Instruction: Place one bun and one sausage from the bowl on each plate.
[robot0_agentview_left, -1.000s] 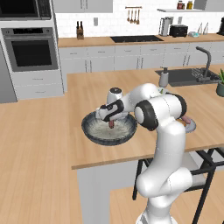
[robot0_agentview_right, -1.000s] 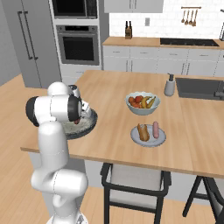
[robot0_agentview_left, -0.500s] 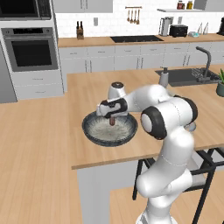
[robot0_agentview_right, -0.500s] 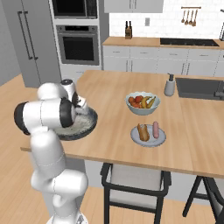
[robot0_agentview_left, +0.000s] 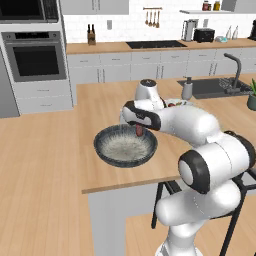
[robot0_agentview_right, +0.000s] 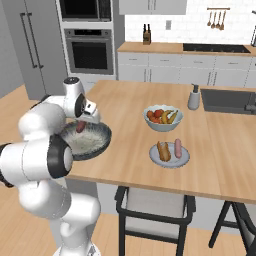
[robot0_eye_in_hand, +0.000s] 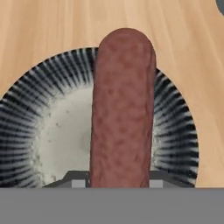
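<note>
Hand view — gripper (robot0_eye_in_hand: 117, 183) clamps sausage (robot0_eye_in_hand: 122, 109) above bowl (robot0_eye_in_hand: 175, 127).

Sausage (robot0_eye_in_hand: 122, 109): dark reddish-brown, mottled, faintly pitted skin, matt.
Bowl (robot0_agentview_left: 111, 156): dark, ceramic-looking; ribbed black-and-pale streaks on the wall, speckled grey matt inside.
Bench (robot0_agentview_right: 135, 110): light wood, fine grain, smooth satin top.
Plate (robot0_agentview_right: 155, 156): pale grey-blue, smooth, dull glaze.
Bun (robot0_agentview_right: 163, 150): golden-tan, soft matt crust.
Second sausage (robot0_agentview_right: 177, 147): paler pink, smooth.
Fruit bowl (robot0_agentview_right: 152, 123): white, smooth, slight gloss.
Arm (robot0_agentview_left: 200, 130): white glossy plastic-like shell, dark joints.
Oven (robot0_agentview_left: 34, 60): brushed metal front, dark glass door.
</note>
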